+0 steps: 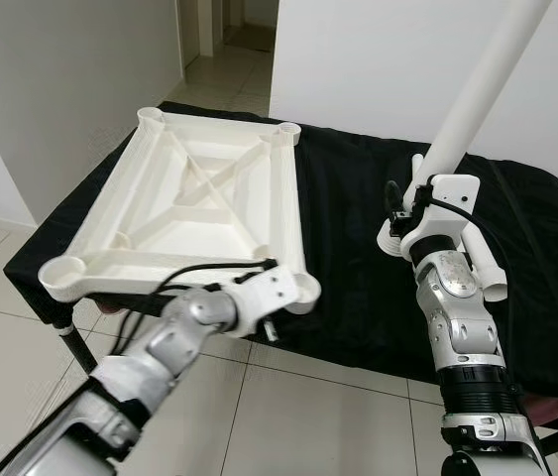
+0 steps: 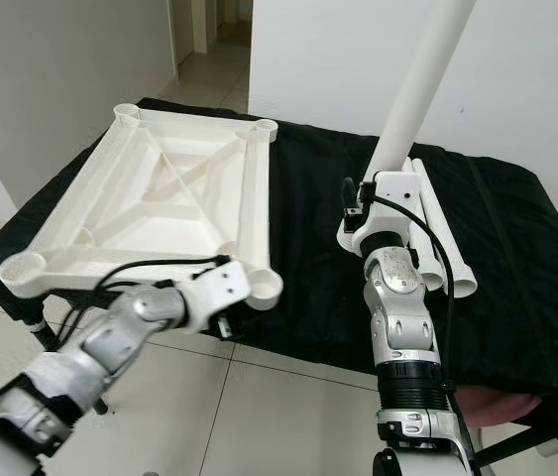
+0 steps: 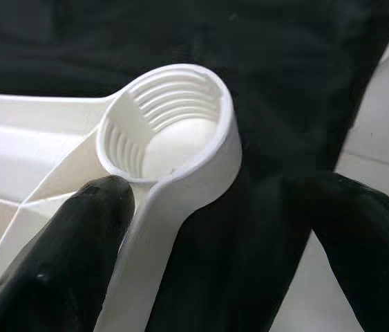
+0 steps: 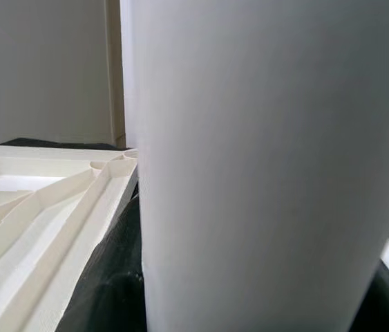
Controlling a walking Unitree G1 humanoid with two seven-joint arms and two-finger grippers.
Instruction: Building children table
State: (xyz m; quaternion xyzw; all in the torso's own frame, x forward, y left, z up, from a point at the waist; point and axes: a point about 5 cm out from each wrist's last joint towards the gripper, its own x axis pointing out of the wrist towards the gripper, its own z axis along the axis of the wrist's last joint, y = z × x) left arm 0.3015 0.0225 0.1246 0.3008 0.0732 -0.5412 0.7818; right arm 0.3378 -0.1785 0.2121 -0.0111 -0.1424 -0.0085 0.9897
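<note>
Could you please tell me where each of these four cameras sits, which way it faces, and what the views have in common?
Left eye view: on the head, looking down at the upturned white tabletop on the black-covered bench; both silver arms show.
Right eye view: beside it, same scene, slightly shifted.
Left wrist view: along the left claw, its fingers straddling the tabletop's rim just short of the threaded corner socket.
Right wrist view: along the right claw, close against the white table leg it holds upright.
Shared: the tabletop shows in all four views.
</note>
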